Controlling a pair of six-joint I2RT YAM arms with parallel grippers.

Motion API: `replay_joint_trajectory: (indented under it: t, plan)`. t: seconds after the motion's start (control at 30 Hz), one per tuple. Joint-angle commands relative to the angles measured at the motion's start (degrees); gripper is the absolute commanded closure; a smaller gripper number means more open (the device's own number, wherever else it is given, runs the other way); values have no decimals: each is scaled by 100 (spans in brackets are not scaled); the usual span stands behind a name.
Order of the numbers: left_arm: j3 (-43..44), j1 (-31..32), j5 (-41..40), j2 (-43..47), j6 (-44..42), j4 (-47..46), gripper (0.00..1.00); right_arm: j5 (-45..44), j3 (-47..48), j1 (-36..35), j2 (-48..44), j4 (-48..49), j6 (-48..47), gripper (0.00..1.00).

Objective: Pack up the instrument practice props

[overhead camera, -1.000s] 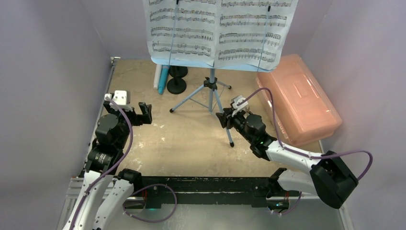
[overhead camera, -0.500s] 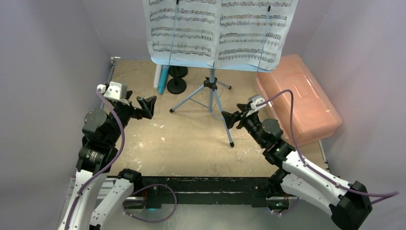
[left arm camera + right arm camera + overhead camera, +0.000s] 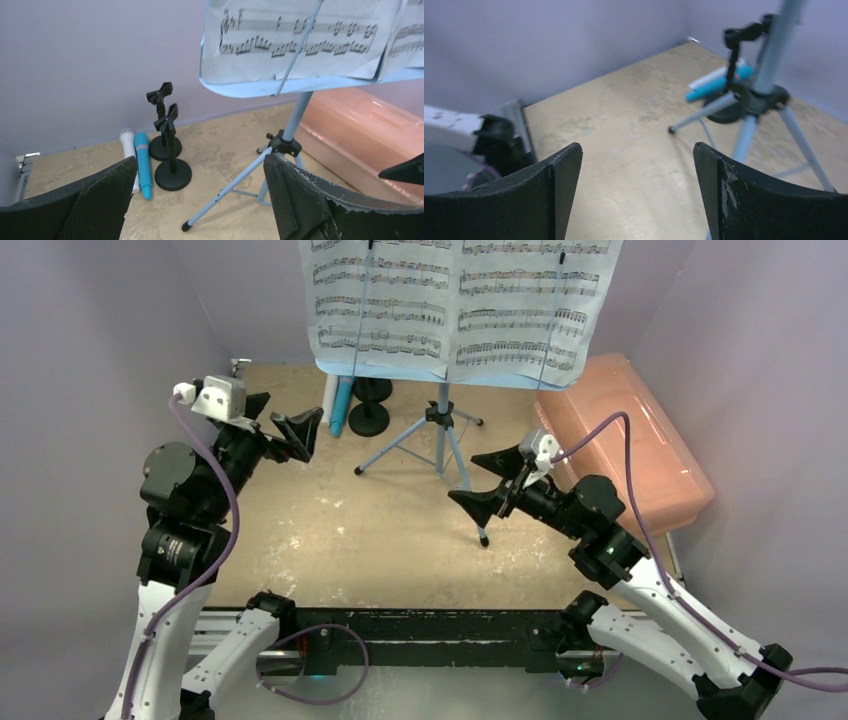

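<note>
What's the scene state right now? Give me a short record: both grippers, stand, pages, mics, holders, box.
left gripper: jaws open, empty, over the table's left side
right gripper: jaws open, empty, near the stand's front leg
music stand: upright on its tripod
sheet music: on the stand's rack
white microphone, blue microphone: lying side by side, back left
near mic holder, far mic holder: upright, beside the microphones
pink box: lid on, right of the stand
</note>
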State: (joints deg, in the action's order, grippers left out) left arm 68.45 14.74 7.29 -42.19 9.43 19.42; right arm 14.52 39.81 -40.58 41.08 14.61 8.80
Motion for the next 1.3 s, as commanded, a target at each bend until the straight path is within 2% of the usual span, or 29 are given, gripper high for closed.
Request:
replay_joint_trajectory:
  t: [0.0,0.17,0.27,0.43,0.83,1.03,1.17,1.27]
  plan:
    - [496,-32,80,-37,-26,-113,5,1559,648,-233,291,-206,-381,16]
    - [763,-32,189,-184,-29,-308,7,973,1299,-1244,925,-298,-846,17]
    - [1040,-28,267,-400,-35,-369,8,689,1711,-1510,1262,-78,-857,17]
    - [1537,-32,479,-883,4,-520,9,313,2388,-1622,1736,459,-773,16]
    - [2698,-41,696,-1869,-312,-714,12,-1748,4629,-1632,3149,699,-15,22]
    - [3141,-39,577,-2166,-730,-871,15,-2390,5563,-1630,3819,790,95,29]
    - [3070,-41,435,-2205,-899,-1166,17,-2442,6062,-1623,4221,708,138,34]
    - [2901,-41,384,-2222,-917,-1384,18,-2533,6306,-1626,4480,634,267,42]
